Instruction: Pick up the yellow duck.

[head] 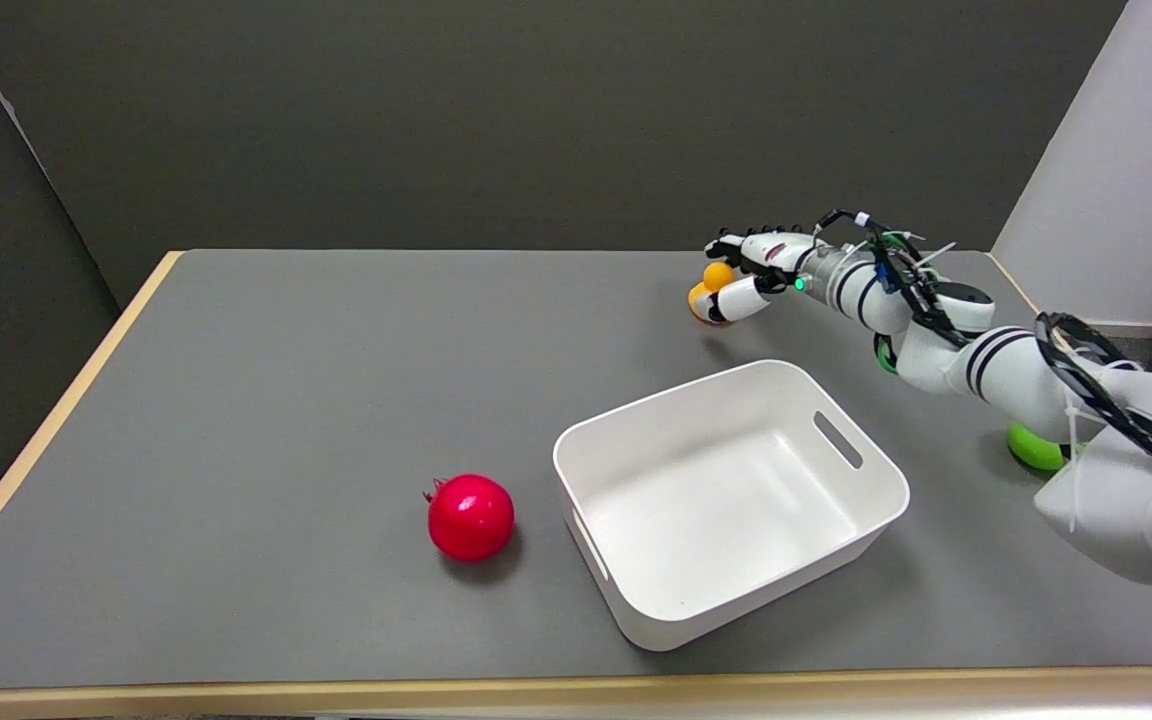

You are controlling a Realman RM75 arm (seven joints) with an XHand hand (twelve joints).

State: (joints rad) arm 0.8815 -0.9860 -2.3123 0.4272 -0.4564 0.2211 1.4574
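Observation:
The yellow duck (712, 283) is at the far right of the grey table, small and orange-yellow, partly hidden behind my fingers. My right hand (751, 270) reaches in from the right and is open around the duck, thumb below and fingers over its top. A shadow lies on the table just under the duck, so it looks slightly raised, though I cannot tell for sure.
A white bin (736, 495) with handle slots stands empty in front of the hand. A red pomegranate (470, 517) lies to the bin's left. A green object (1034, 449) sits partly hidden under my right forearm. The table's wooden edge (536, 690) runs along the near side.

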